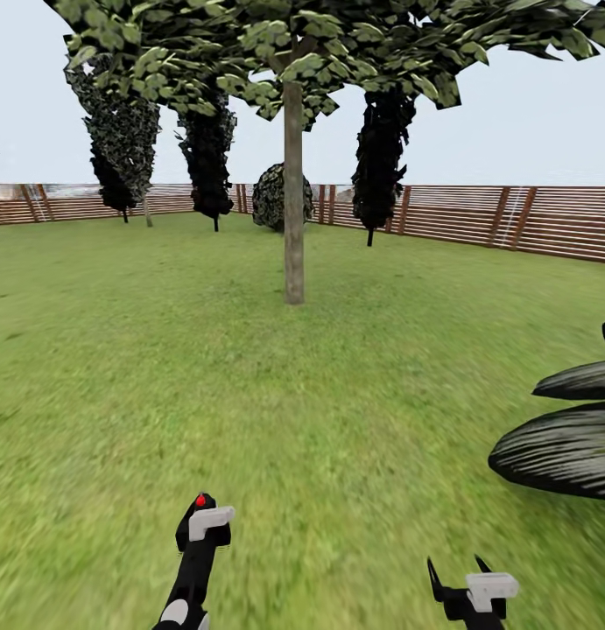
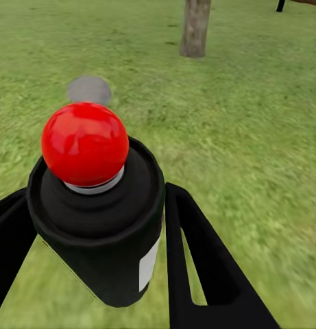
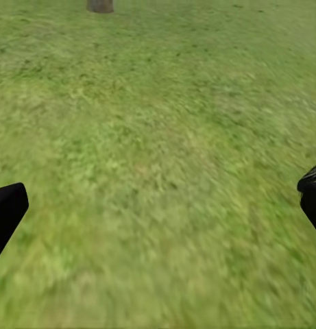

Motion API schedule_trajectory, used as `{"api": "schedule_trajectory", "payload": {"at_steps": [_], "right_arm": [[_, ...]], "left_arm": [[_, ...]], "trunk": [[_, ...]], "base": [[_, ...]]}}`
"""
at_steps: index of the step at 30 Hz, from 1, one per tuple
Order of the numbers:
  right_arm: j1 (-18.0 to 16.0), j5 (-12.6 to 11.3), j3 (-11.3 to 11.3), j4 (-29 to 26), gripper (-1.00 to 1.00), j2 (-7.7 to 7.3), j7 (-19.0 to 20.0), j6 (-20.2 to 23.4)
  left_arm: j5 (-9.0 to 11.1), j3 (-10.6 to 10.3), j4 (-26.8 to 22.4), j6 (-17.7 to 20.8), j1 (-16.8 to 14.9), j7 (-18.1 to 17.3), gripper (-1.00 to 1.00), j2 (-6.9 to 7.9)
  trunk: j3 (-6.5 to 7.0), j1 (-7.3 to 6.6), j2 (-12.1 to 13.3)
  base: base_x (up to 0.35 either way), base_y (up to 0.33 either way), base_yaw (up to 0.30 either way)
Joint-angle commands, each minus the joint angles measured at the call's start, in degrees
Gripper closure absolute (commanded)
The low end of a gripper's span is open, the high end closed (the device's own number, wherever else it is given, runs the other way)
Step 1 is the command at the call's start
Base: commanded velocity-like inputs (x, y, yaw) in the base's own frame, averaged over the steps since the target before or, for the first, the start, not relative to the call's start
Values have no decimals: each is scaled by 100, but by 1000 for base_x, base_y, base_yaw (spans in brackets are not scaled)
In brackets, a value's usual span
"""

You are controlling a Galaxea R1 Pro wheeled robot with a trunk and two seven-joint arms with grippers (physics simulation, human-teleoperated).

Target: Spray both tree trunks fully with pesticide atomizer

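Already the left tool [image 2: 96, 274] grips the pesticide atomizer [image 2: 96, 205]; the right tool [image 3: 158, 212] hangs open. Spraying from here likely falls short: the tree trunk [image 1: 293, 192] stands well ahead across the lawn [image 1: 118, 367].

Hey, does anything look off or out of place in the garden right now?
Nothing stands out. The atomizer sits upright between the left gripper's fingers, red cap on top. The tree trunk stands straight on the lawn, the fence looks intact, and the right gripper is open.
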Motion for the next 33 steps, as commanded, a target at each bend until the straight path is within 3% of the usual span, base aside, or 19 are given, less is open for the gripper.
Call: {"api": "schedule_trajectory", "payload": {"at_steps": [1, 33], "right_arm": [[-5, -28, 35, 3, -100, -6, -21, -17], [-5, -28, 35, 5, -100, -6, -21, -11]], "left_arm": [[-63, 28, 1, -16, -5, 25, 100, -6], [-59, 28, -5, -8, -5, 25, 100, -6]], "trunk": [[-9, 5, -7], [-9, 5, -7]], "base": [[350, 0, 0], [350, 35, 0]]}}
